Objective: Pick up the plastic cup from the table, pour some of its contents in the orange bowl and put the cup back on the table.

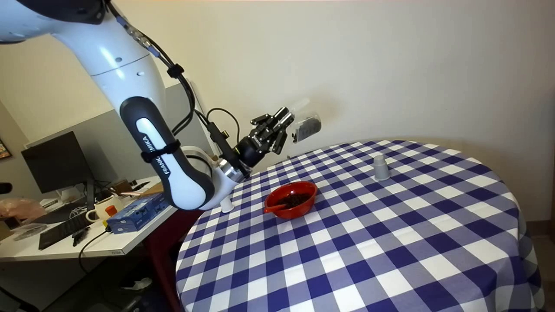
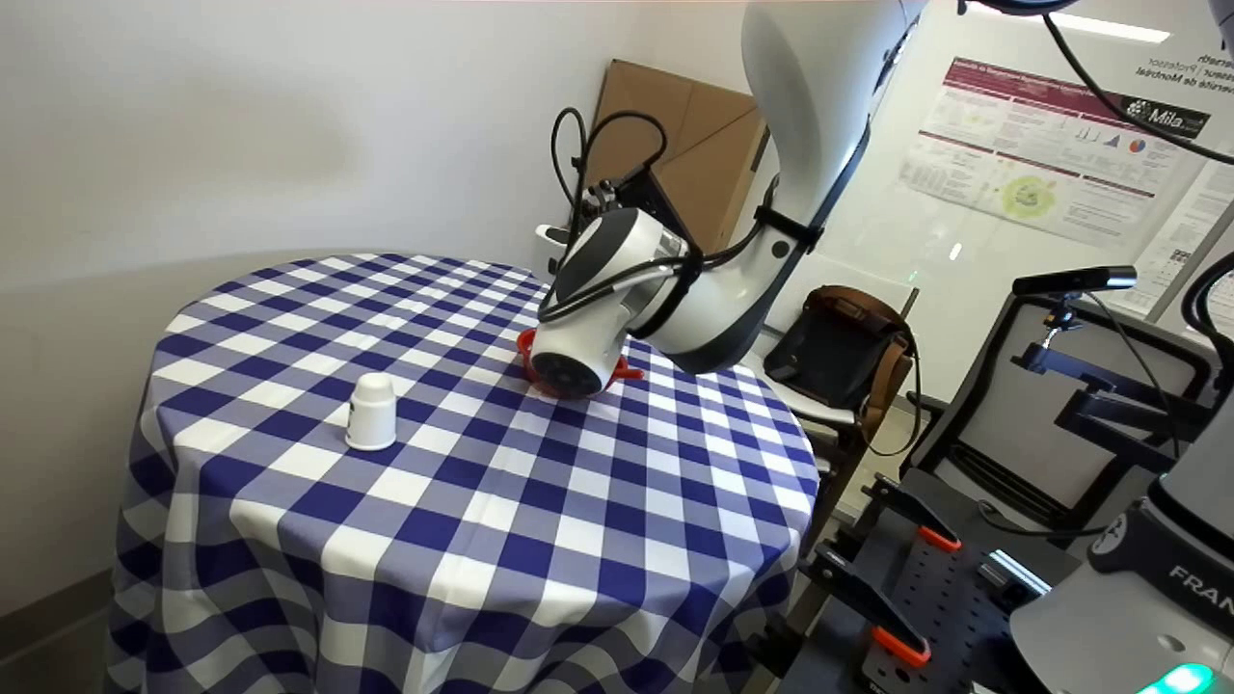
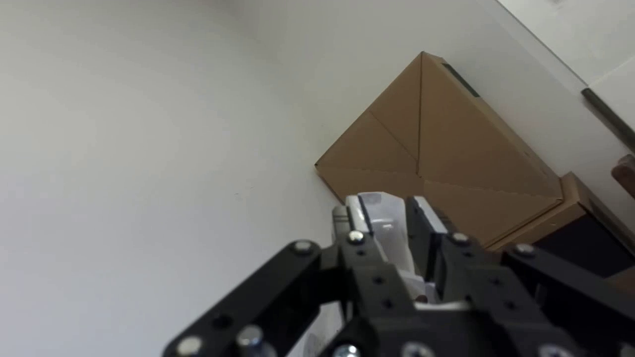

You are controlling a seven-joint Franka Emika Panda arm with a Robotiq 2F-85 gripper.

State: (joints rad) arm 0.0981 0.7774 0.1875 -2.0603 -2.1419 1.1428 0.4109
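In an exterior view, the plastic cup (image 1: 308, 125) hangs tilted in the upper middle of the frame, dark contents (image 1: 307, 128) inside, higher than the orange bowl (image 1: 299, 212) on the table (image 1: 368, 242) and apart from it. The hand (image 1: 286, 115) looks pinched narrow on the cup: in the wrist view, 2 fingers (image 3: 367, 277) flank a clear strip (image 3: 389, 223), whether handle or wall I cannot tell. I'd expect light, thin, smooth plastic that may flex or slip; hold that strip gently, deep between the fingers, since loose contents may shift its weight.
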